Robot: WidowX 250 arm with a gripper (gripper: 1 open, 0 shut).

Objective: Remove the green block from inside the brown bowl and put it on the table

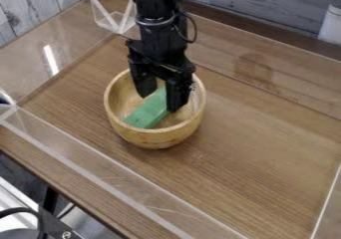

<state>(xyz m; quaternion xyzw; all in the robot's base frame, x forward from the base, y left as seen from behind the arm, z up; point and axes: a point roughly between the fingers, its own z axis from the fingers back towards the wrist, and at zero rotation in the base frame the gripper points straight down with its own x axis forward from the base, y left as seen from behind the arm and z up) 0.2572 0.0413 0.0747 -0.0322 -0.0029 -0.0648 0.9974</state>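
Observation:
The brown bowl [150,134] sits on the table [253,133], left of centre. Inside it lies the green block [148,112], tilted against the bowl's inner wall. My black gripper [160,93] points straight down into the bowl, directly over the block's upper end. Its two fingers [139,84] stand apart, open, one on each side of the block's top. Whether the fingers touch the block I cannot tell. The block's far end is hidden behind the fingers.
Low clear acrylic walls [160,198] run along the table's edges. Bare wood spreads right of the bowl and in front of it. A white-grey plank wall [280,4] stands at the back.

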